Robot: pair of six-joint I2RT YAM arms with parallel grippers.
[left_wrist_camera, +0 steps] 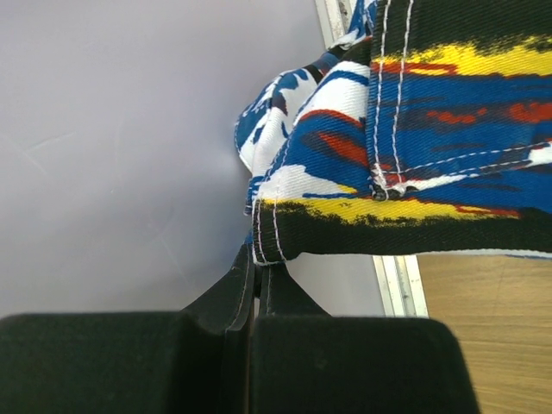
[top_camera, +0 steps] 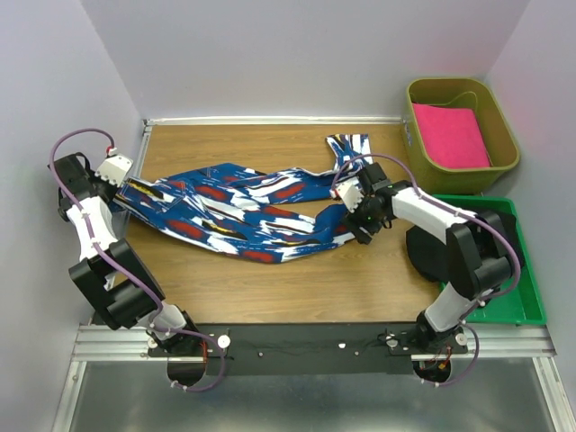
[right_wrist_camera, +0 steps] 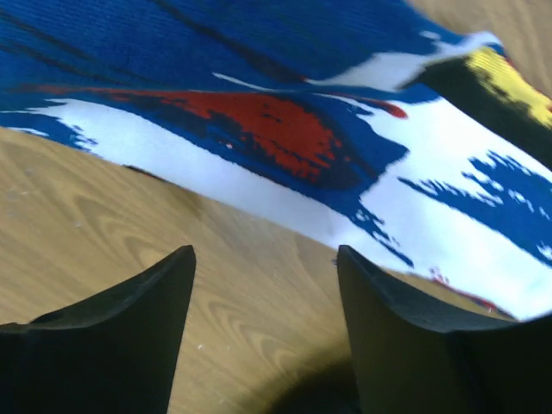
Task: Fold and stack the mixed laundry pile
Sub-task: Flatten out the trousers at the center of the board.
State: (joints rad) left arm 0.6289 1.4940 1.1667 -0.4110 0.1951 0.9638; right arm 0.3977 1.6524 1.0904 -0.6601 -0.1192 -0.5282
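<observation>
Left gripper (top_camera: pixel 121 175) first: on my wrist feed its fingers (left_wrist_camera: pixel 226 297) are pinched tight on the stitched black-and-yellow hem of the blue cloth (top_camera: pixel 243 211), at the left edge of the table (top_camera: pixel 297 279), close to the wall. From there the cloth runs rightward across the wood as a long, rumpled band, blue with white, red and black blotches, and its far end forks up toward the back right. My right gripper (top_camera: pixel 357 214) sits at that right part. Its wrist view shows the jaws spread wide and empty, tips low over bare wood, with the cloth's edge just beyond them. Further right I see the black garment (top_camera: pixel 421 256) heaped at the left edge of the green tray (top_camera: pixel 529 301), partly under the right arm.
</observation>
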